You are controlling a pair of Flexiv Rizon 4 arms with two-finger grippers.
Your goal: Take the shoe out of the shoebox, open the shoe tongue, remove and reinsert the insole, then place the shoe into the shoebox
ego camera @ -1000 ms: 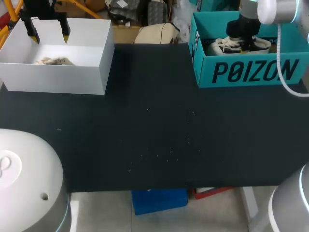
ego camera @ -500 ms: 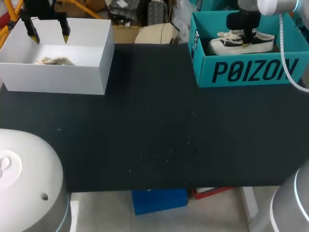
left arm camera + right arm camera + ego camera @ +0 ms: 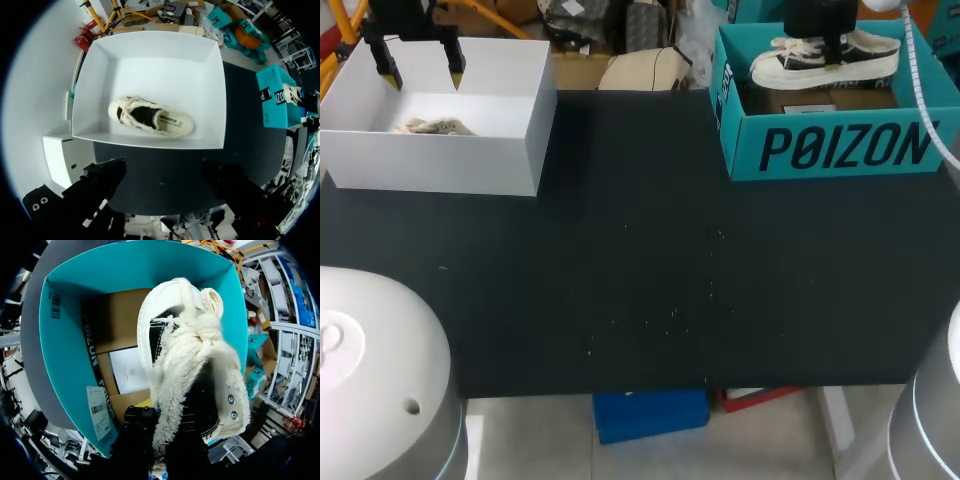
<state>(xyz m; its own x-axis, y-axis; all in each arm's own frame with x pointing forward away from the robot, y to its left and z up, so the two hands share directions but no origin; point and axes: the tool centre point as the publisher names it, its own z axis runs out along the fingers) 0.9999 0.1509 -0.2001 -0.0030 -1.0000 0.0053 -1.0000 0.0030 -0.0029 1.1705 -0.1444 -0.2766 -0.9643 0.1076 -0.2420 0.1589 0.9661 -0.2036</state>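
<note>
Two boxes on the black table (image 3: 640,280), well apart: white box (image 3: 430,165) at far left, teal shoebox (image 3: 840,148) at far right, both open-topped. Two shoes total, one per box area. Shoe #1, the shoe (image 3: 868,60), has a black upper, white sole, cream fleecy lining and white laces. It's roughly level with the toe toward table centre, up over the shoebox's open top near its rear wall, sole off the box floor. Right gripper (image 3: 830,45) comes down from above and is clamped on it at the collar/tongue area. The right wrist view confirms: the shoe (image 3: 190,355) sits between the dark fingers of the right gripper (image 3: 167,435), fleece and laces bulging ahead of them, toe pointing away from the wrist. A yellow tip shows beside the shoe. Inside the teal shoebox (image 3: 65,350): brown cardboard floor plus one white paper sheet (image 3: 129,371), no other item visible. Shoe #2, the second shoe (image 3: 432,126), is cream with black. It lies on the white box floor, closer to the near wall than the far one; from the left wrist view, the second shoe (image 3: 151,116) lies lengthwise along that wall of the white box (image 3: 165,55), laces visible. Left gripper (image 3: 421,68) hangs over the far rim of the white box with its two yellow tips spread apart, nothing between them, touching neither shoe nor box. One arm per side, neither crossing the middle.
</note>
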